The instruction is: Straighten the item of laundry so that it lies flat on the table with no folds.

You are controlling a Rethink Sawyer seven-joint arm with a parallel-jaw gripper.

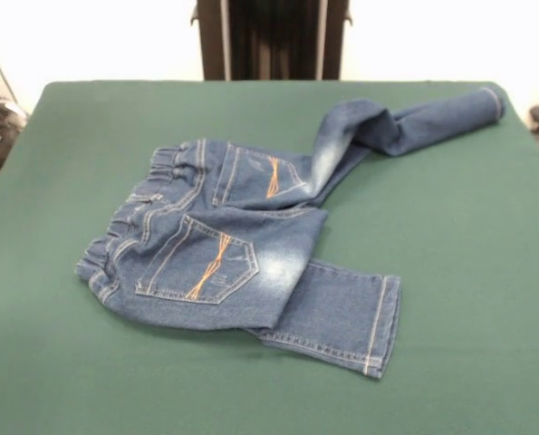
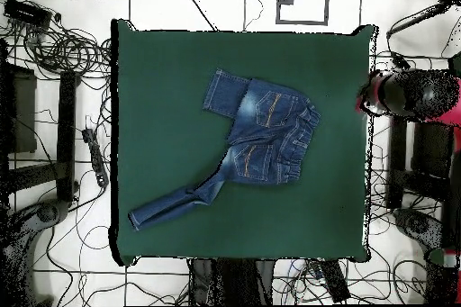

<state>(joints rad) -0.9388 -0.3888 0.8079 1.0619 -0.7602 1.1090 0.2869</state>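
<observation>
- Jeans mid-table, back pockets up; one leg folded under, other stretched toward a corner.
- Green table otherwise bare; cables on the tiled floor.
- Red arm parked off-table; finger state can't tell.

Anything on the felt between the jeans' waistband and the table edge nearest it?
Nothing: in the overhead view the stretch from the jeans' waistband to the table edge is bare green felt. The front view agrees.
</observation>
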